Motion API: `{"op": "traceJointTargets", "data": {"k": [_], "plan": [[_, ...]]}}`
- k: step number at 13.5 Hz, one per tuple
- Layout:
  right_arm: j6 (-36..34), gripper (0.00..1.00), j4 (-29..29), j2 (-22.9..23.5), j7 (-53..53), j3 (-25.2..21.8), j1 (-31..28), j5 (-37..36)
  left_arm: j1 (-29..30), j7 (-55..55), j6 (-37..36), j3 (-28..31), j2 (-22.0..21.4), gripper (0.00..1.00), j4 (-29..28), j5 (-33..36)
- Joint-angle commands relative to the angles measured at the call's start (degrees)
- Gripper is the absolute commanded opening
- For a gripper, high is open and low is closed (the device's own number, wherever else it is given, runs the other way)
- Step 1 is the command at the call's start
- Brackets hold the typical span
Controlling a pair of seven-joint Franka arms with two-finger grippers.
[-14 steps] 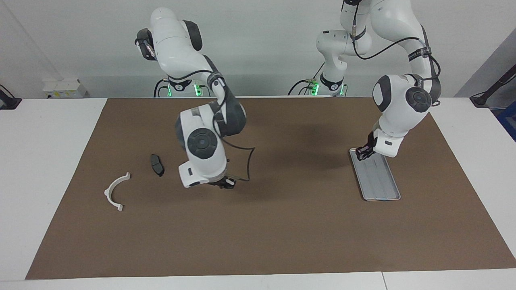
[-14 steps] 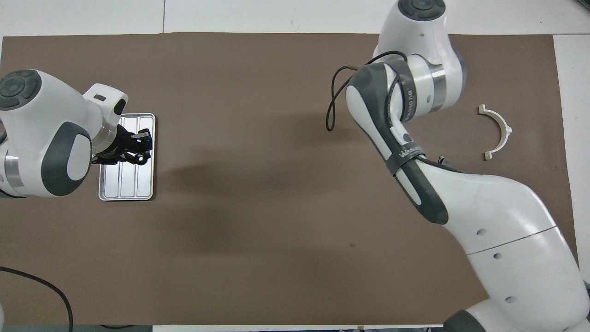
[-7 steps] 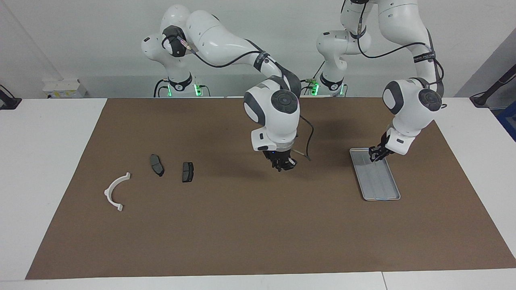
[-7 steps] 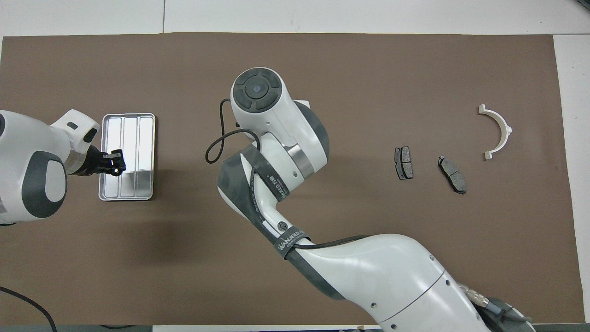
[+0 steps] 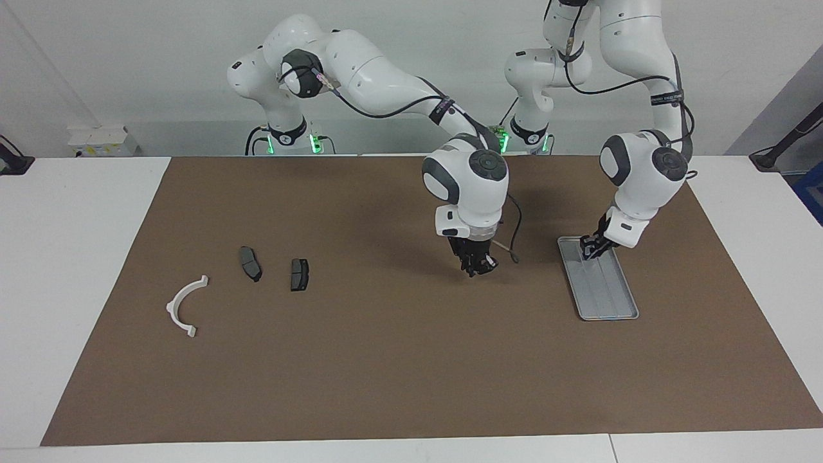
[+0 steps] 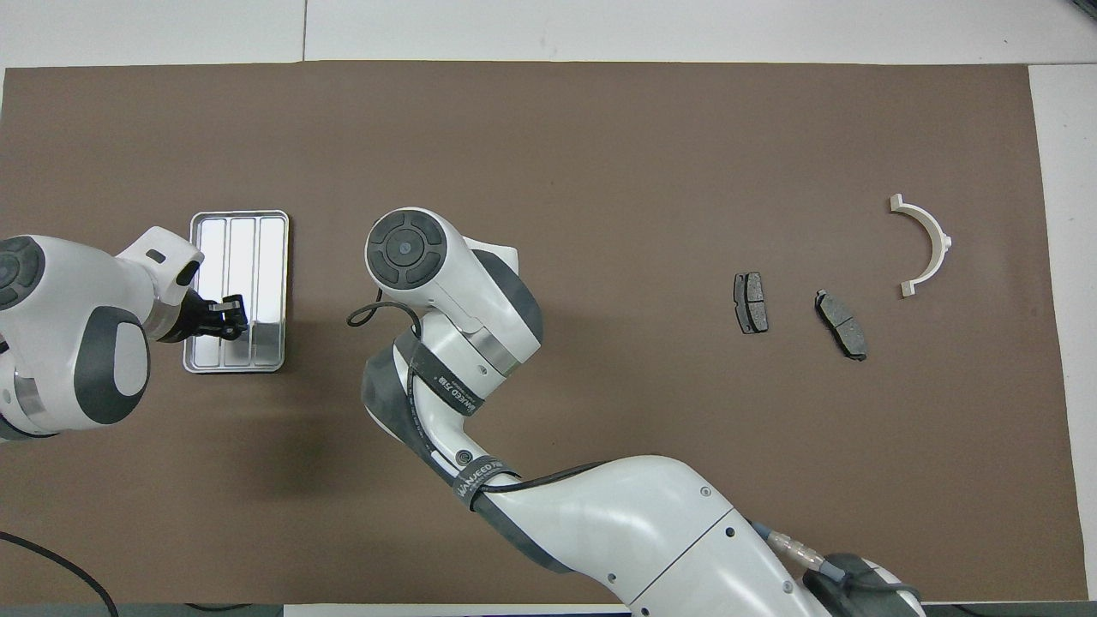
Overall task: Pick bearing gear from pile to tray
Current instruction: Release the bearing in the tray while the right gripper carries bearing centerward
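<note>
The pile lies toward the right arm's end of the table: a white curved arc (image 5: 172, 303) (image 6: 938, 240) and two dark brake pads (image 5: 250, 263) (image 5: 299, 274) (image 6: 751, 302) (image 6: 841, 312). No bearing gear shows on the mat. The silver tray (image 5: 611, 296) (image 6: 242, 240) lies toward the left arm's end. My right gripper (image 5: 477, 265) hangs shut over bare mat between pile and tray; whether it holds a small part is hidden, and from overhead its own wrist covers it. My left gripper (image 5: 588, 249) (image 6: 231, 315) hovers low over the tray's end nearer the robots.
A brown mat (image 5: 398, 373) covers most of the white table. A black cable (image 5: 511, 247) loops off the right wrist. The right arm's long forearm (image 6: 600, 506) stretches over the mat's nearer half.
My right arm has swung from the pile toward the tray, uncovering the second brake pad. My left gripper has shifted a little over the tray's nearer end.
</note>
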Motion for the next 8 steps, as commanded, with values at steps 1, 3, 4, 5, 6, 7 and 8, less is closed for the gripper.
{"op": "traceJointTargets", "data": {"k": [1,3,4,5,6,7,8], "plan": [[1.8,0.0,0.2,1.2,0.9,-0.5,0.3,0.8,0.3,0.3,2.2,-0.3,-1.6,0.0,-2.7,0.3],[2.8,0.0,0.2,2.0,0.9,-0.5,0.3,0.6,0.3,0.0,2.2,-0.3,-1.5,0.0,-2.8,0.3],[2.8,0.0,0.2,2.1,0.9,-0.5,0.2,0.5,0.3,0.1,2.2,-0.3,-1.5,0.0,-2.8,0.3],[3.0,0.0,0.2,2.3,0.9,-0.5,0.3,0.5,0.3,0.0,2.3,-0.3,-1.6,0.0,-3.1,0.3],[3.1,0.0,0.2,2.6,0.9,-0.5,0.2,0.5,0.2,-0.1,2.4,-0.3,-1.6,0.0,-3.4,0.3],[3.2,0.0,0.2,2.7,0.9,-0.5,0.3,0.5,0.2,-0.1,3.0,-0.3,-1.6,0.0,-3.5,0.3],[3.9,0.0,0.2,2.8,0.9,-0.5,0.3,0.5,0.1,-0.2,3.9,-0.3,-1.6,0.0,-4.1,0.3]]}}
